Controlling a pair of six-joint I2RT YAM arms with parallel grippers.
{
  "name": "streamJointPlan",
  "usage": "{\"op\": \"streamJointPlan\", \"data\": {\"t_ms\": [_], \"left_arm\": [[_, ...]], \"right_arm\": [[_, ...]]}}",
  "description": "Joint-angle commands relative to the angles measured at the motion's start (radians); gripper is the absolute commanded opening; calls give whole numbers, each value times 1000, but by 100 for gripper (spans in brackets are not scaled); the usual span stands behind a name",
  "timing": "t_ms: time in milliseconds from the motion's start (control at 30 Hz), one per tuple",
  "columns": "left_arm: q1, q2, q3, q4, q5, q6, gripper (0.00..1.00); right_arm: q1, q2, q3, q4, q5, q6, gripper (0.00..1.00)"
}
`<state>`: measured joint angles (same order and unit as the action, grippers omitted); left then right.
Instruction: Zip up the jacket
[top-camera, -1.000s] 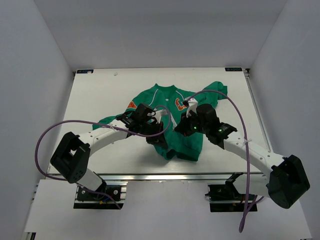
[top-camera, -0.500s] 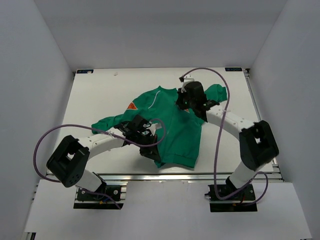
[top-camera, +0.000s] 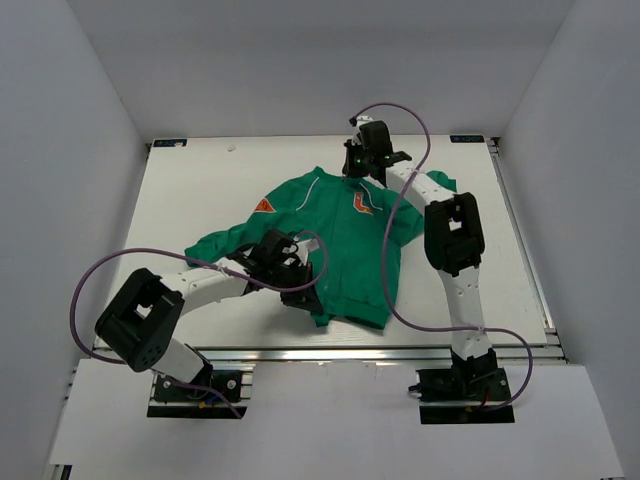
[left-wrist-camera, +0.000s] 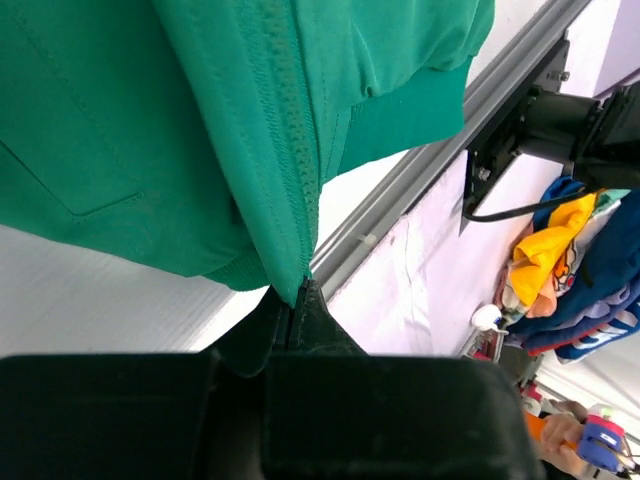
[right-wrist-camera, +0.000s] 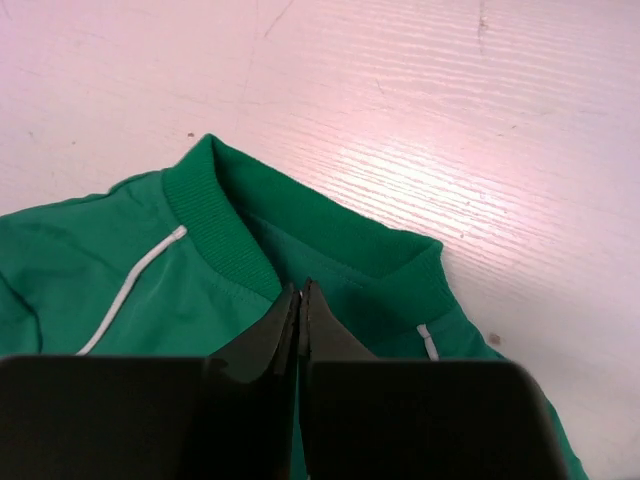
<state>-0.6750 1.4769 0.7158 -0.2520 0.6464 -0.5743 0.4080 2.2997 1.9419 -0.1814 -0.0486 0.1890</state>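
Finding 1, position. The green jacket (top-camera: 345, 250) lies front-up on the worktop (top-camera: 200, 190), stretched between the 2 grippers. Its body spreads out ahead of the left gripper (left-wrist-camera: 297, 290). Its collar (right-wrist-camera: 225, 235) sits just beyond the tips of the right gripper (right-wrist-camera: 300, 290).

Finding 2, grippers. The left gripper is clamped on the bottom end of the zip (left-wrist-camera: 285, 150), at the ribbed hem (left-wrist-camera: 400, 125). The right gripper's fingers are pressed together at the throat of the collar. Whether the zip pull is pinched between them cannot be told, since the fingers hide it.

Finding 3, step in hand. The teeth running away from the left gripper look meshed and the front panels meet, so the closing stroke appears to be at or near its top. In my judgement the next move is to confirm the pull is seated at the collar. The right gripper should then let go first, while the hem is held taut.

Finding 4, markings. An orange chest logo (top-camera: 359, 203) and an orange sleeve patch (top-camera: 264, 208) are present, but neither can be read. White piping (right-wrist-camera: 130, 280) runs beside the right gripper. No writing is legible.
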Motion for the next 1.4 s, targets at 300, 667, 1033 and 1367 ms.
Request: {"op": "streamJointPlan", "data": {"t_ms": [300, 667, 1033, 1367], "left_arm": [[-51, -26, -3, -363, 119, 30, 11], [-8, -89, 359, -590, -233, 67, 98], [610, -73, 694, -570, -566, 19, 98], [723, -168, 660, -540, -692, 18, 98]], "right_arm": [[-120, -23, 62, 324, 5, -42, 24], [-240, -574, -461, 365, -82, 118, 89], [-390, -1149, -895, -1, 2, 156, 89], [-390, -1468, -1107, -33, 161, 167, 89]]}}
